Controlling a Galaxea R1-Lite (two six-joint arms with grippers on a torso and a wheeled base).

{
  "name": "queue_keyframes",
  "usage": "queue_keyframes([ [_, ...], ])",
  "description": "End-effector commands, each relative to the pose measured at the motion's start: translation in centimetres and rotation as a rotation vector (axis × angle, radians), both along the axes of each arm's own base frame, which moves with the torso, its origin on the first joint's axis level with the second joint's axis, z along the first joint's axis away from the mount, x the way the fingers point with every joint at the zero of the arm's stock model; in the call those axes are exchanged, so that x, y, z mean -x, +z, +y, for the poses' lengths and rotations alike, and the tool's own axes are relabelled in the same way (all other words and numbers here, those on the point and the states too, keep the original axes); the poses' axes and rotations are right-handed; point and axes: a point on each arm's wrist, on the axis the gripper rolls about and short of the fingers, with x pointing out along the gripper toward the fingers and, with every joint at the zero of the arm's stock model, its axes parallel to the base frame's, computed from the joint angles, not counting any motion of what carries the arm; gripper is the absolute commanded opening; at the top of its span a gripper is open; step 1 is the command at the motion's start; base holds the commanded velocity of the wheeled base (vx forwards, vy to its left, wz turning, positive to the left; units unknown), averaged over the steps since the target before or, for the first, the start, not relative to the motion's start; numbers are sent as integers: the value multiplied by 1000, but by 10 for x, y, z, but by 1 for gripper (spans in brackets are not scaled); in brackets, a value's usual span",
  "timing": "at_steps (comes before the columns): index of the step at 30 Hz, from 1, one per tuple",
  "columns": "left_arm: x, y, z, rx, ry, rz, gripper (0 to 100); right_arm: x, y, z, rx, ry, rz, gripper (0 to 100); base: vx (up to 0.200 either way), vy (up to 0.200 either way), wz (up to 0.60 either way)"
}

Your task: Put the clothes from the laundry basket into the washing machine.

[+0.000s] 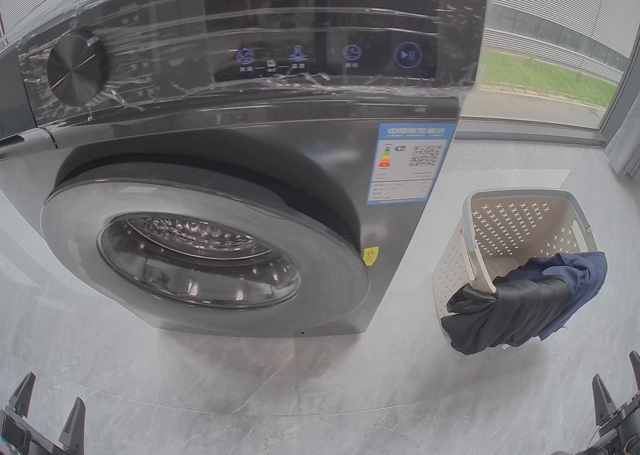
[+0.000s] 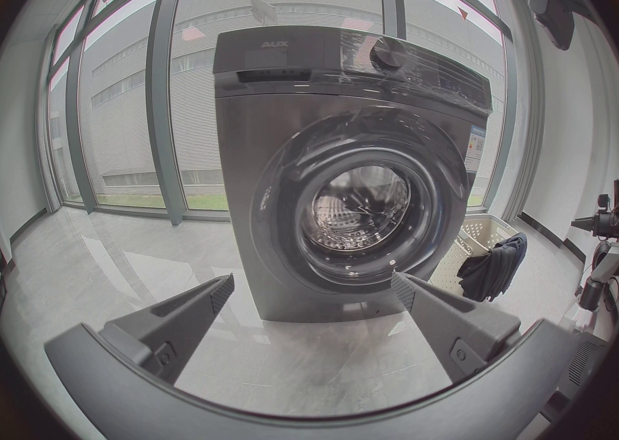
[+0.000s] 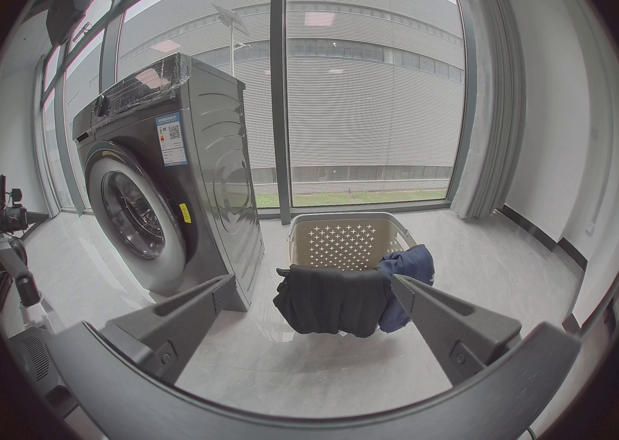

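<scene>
A dark grey washing machine [image 1: 253, 143] stands on the floor with its round door [image 1: 200, 256] shut. To its right stands a cream laundry basket [image 1: 520, 223]. A black garment [image 1: 507, 313] and a blue garment [image 1: 573, 273] hang over the basket's front rim. My left gripper [image 1: 48, 403] is open and empty at the lower left, well short of the machine [image 2: 348, 170]. My right gripper [image 1: 620, 379] is open and empty at the lower right, short of the basket [image 3: 348, 241] and the black garment [image 3: 332, 299].
Pale marble floor [image 1: 300, 383] stretches in front of the machine and basket. Tall windows [image 3: 367, 73] run behind them, with a curtain [image 3: 490, 93] at the right corner. A white wall [image 3: 561, 138] lies to the right of the basket.
</scene>
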Motion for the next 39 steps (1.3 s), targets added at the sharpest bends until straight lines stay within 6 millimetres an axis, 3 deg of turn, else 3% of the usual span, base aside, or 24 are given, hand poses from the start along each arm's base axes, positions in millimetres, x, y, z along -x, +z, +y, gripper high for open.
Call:
queue_keyframes([
  [1, 0, -5, 0, 1, 0, -1, 100, -1, -5, 0, 0, 2, 7, 100, 0, 200, 0],
  [11, 0, -5, 0, 1, 0, -1, 100, -1, -5, 0, 0, 0, 7, 100, 0, 200, 0],
  [27, 0, -5, 0, -2, 0, -1, 100, -1, -5, 0, 0, -1, 10, 100, 0, 0, 0],
  [33, 0, -5, 0, -2, 0, -2, 100, -1, -5, 0, 0, -1, 9, 100, 0, 0, 600],
  [39, 0, -5, 0, -1, 0, -1, 100, -1, -5, 0, -1, -1, 9, 100, 0, 33, 0],
])
